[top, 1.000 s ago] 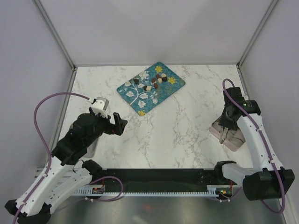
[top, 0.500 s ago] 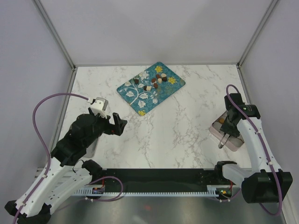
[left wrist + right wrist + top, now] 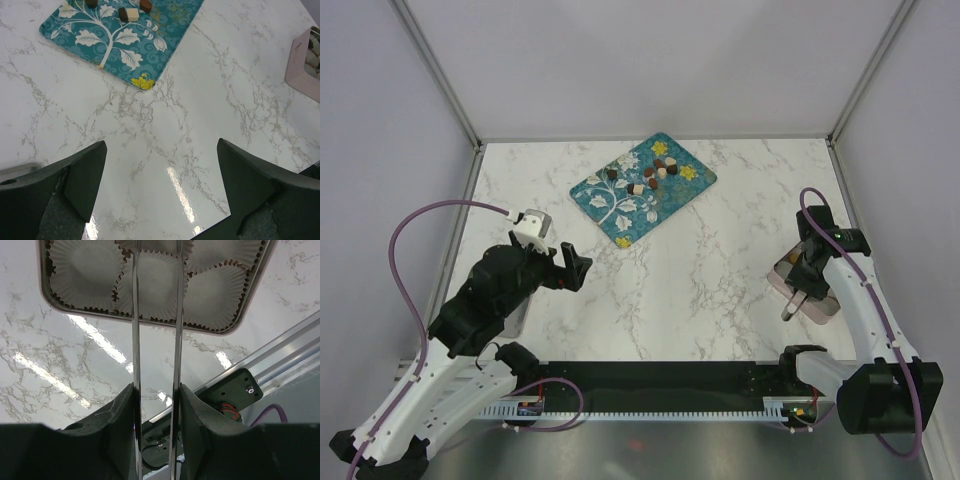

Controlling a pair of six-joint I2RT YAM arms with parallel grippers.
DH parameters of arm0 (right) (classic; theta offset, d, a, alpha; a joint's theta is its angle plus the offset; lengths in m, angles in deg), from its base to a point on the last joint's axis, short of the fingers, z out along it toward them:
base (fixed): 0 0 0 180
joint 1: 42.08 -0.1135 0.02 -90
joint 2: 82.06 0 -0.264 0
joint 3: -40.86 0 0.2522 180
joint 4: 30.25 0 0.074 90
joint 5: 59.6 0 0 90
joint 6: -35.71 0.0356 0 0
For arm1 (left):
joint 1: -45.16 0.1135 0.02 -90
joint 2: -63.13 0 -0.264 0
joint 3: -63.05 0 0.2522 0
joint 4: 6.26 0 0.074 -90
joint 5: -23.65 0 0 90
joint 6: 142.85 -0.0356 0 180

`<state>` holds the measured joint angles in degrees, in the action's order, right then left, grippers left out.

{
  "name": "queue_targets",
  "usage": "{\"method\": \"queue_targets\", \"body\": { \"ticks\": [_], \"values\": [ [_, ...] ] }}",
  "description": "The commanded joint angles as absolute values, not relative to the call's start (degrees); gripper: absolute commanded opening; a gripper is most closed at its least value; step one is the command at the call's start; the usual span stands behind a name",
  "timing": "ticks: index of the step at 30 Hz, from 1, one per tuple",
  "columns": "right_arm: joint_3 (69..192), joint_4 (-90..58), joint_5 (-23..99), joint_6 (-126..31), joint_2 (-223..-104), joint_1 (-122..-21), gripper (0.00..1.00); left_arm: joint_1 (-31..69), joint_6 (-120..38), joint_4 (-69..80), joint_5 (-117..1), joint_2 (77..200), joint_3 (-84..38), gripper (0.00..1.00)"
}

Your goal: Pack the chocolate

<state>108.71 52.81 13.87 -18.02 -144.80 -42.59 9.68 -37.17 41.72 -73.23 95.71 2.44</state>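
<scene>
Several small chocolate pieces (image 3: 650,180), dark brown, light brown and cream, lie on the teal flowered tray (image 3: 620,215) at the back; a few of them (image 3: 131,13) show at the top of the left wrist view. My right gripper (image 3: 809,266) is shut on metal tongs (image 3: 790,308), which hang over the near corner of the pink box (image 3: 820,300). The right wrist view has the tongs' two arms (image 3: 135,315) running from between my fingers (image 3: 155,389) over empty white paper cups (image 3: 87,267), nothing between their tips. My left gripper (image 3: 576,268) hovers open over bare marble (image 3: 161,145).
The pink box (image 3: 305,65) holds a few pieces at its far end. A grey metal tray edge (image 3: 515,318) lies under the left arm. The black rail (image 3: 650,385) runs along the near edge, and frame posts stand at the back corners.
My right arm has drawn back toward the near edge, carrying the tongs from over the box's middle to its near corner. The left arm has not moved.
</scene>
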Motion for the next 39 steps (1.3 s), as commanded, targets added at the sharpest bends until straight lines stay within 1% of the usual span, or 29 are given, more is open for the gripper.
{"method": "queue_targets", "body": {
  "ticks": [1, 9, 17, 22, 25, 26, 30, 32, 36, 39],
  "values": [
    [108.94, 51.19, 12.65, -16.85, -144.72, -42.43, 0.45, 9.39, -37.2, 40.72, -72.68, 95.39, 2.18, 1.0],
    [111.57, 51.71, 11.86, -18.17, -144.99, -42.43, 0.48, 9.31, -37.29, 40.63, -72.77, 95.56, 2.09, 1.0],
    [124.57, 54.27, 12.64, -22.29, -148.58, -42.43, 0.48, 9.31, -37.29, 40.72, -73.38, 95.3, 2.27, 1.0],
    [130.9, 48.05, 21.33, -27.03, -153.4, -43.04, 0.47, 9.31, -37.2, 40.72, -74.26, 94.78, 2.27, 1.0],
    [134.67, 43.91, 20.4, -28.44, -158.58, -49.96, 0.47, 9.31, -37.2, 40.72, -74.61, 94.69, 2.27, 1.0],
    [136.0, 43.2, 19.34, -28.97, -160.26, -55.38, 0.47, 9.31, -37.29, 40.64, -75.05, 94.77, 2.27, 1.0],
    [142.68, 38.99, 18.97, -31.52, -169.93, -64.81, 0.47, 9.31, -37.2, 40.81, -75.93, 94.77, 2.18, 1.0],
    [145.41, 34.5, 19.77, -34.15, -174.94, -69.03, 0.47, 9.31, -37.29, 40.72, -76.63, 94.34, 2.09, 1.0],
    [154.35, 32.21, 19.77, -36.44, -184.78, -72.74, 0.47, 9.31, -37.2, 40.72, -77.78, 93.55, 2.35, 1.0],
    [157.88, 29.58, 21.25, -39.25, -190.68, -74.24, 0.48, 9.39, -37.2, 40.81, -78.22, 93.37, 2.44, 1.0]
  ]
}}
